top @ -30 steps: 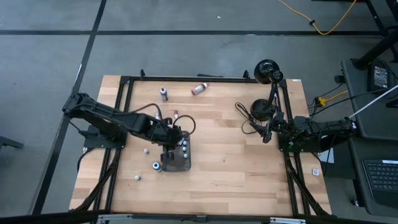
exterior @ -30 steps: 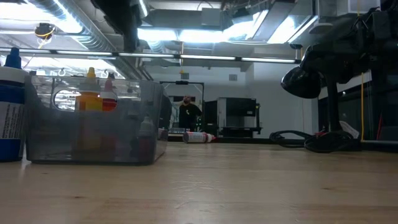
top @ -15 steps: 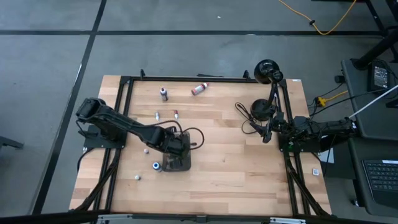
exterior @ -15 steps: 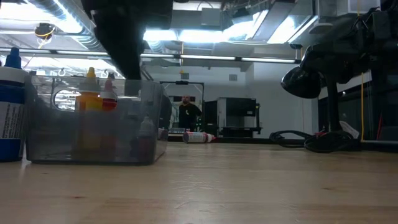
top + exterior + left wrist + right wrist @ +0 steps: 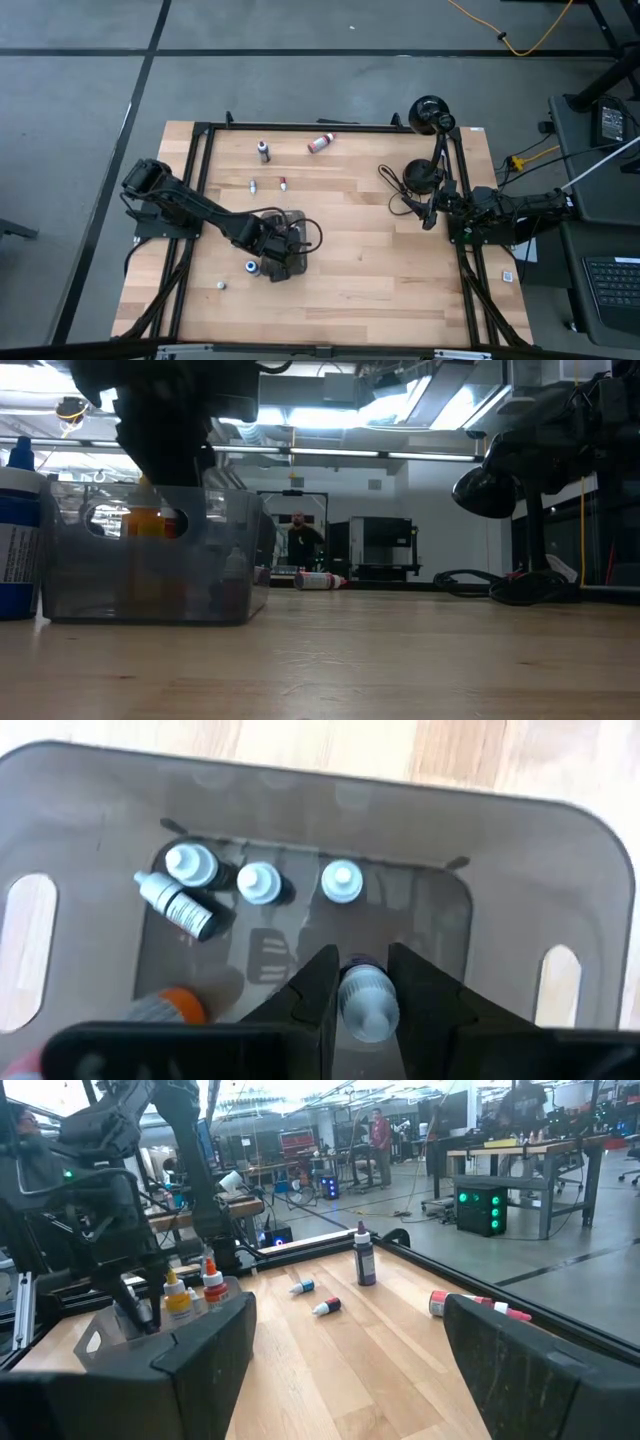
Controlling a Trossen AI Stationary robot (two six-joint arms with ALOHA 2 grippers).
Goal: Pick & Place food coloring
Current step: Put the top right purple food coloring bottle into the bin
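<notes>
My left gripper hangs over the dark grey tray and is shut on a tiny bottle with a pale grey cap. Several more tiny bottles stand or lie on the tray's floor: three pale-capped ones, a dark one lying down and an orange one. In the high view this gripper covers the tray. My right gripper waits open at the table's right edge. Loose bottles lie on the table. My left gripper pinches the pale-capped bottle between its two fingers, one on each side of the bottle's body just below the cap. The fingers come from above, pointing down into the tray. The bottle stands upright, cap toward the wrist; its lower end is hidden.
A dark bottle stands and a red-and-white bottle lies near the far edge. A blue-capped bottle and a small white one sit left of the tray. A black lamp and cable stand by the right arm.
My left gripper has moved toward the table's near edge and gone down over the tray; in the low view the arm has sunk to the tray's rim. The right arm has kept still.
</notes>
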